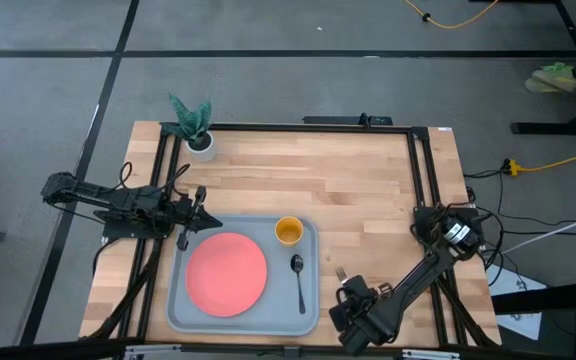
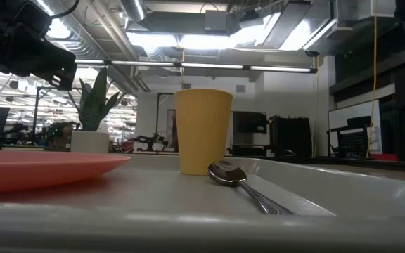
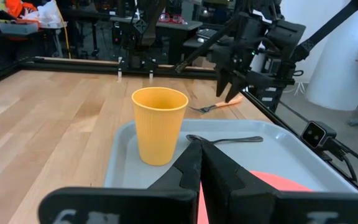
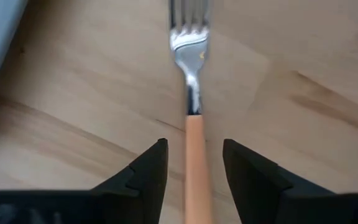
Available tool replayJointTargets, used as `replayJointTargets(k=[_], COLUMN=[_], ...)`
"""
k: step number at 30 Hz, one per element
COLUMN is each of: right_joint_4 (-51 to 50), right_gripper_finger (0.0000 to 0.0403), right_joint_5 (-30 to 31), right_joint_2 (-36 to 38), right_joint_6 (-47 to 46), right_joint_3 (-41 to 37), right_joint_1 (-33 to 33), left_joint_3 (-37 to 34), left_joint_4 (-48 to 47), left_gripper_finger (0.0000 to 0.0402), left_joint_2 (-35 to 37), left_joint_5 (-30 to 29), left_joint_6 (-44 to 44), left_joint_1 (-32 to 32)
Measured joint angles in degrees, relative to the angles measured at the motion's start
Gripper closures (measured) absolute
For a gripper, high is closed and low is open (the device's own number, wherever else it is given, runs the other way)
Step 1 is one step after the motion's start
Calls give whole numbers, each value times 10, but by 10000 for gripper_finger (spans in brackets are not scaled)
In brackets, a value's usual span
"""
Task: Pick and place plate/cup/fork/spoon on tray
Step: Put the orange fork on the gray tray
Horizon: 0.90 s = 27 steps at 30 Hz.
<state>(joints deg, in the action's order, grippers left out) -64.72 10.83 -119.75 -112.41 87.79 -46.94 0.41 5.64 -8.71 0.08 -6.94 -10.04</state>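
Note:
The grey tray (image 1: 308, 305) lies on the wooden table near its front edge. On the tray are the pink-red plate (image 1: 226, 274), the upright yellow cup (image 1: 288, 231) and the dark spoon (image 1: 299, 282). The fork (image 1: 340, 272) lies flat on the wood just right of the tray, and its orange handle (image 4: 194, 168) runs between the open fingers of my right gripper (image 4: 194, 149). These fingers point down and stand on either side of the handle with a gap on each side. My left gripper (image 1: 204, 216) is shut and empty above the tray's far left corner.
A white pot with a green plant (image 1: 197, 135) stands at the table's far left corner. Dark frame rails (image 1: 423, 170) run along the table's left, right and far sides. Bare wood (image 1: 308, 180) lies between the tray and the far edge.

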Motion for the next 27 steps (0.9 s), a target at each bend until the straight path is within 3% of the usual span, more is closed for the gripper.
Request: replayJointTargets(k=[13, 27], right_joint_4=[17, 50], right_gripper_finger=[253, 269], right_joint_5=[2, -9], right_joint_2=[-45, -47], right_joint_6=[17, -25], right_joint_3=[2, 0], right_joint_1=[-1, 0], left_joint_3=[0, 0], left_joint_4=[0, 0], left_gripper_finger=[401, 401], left_joint_2=[0, 0], left_joint_5=[0, 0], left_joint_6=[0, 0], left_joint_1=[0, 0])
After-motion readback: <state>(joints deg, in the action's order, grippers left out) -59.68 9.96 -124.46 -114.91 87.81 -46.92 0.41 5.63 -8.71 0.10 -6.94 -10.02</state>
